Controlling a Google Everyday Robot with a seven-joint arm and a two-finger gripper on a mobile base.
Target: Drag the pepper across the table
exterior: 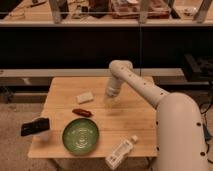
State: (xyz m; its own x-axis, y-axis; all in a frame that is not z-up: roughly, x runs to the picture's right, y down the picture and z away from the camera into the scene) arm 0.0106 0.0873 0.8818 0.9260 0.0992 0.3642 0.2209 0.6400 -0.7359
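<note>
A small red pepper [82, 112] lies on the wooden table [125, 125], just above a green plate. My gripper [110, 102] hangs from the white arm [142, 87] over the middle of the table. It is to the right of the pepper and a little behind it, apart from it. It holds nothing that I can see.
A green plate [80, 136] sits at the front left. A white sponge-like block [85, 97] lies behind the pepper. A dark object [35, 126] rests at the left edge. A white bottle [120, 153] lies at the front edge. Shelves stand behind the table.
</note>
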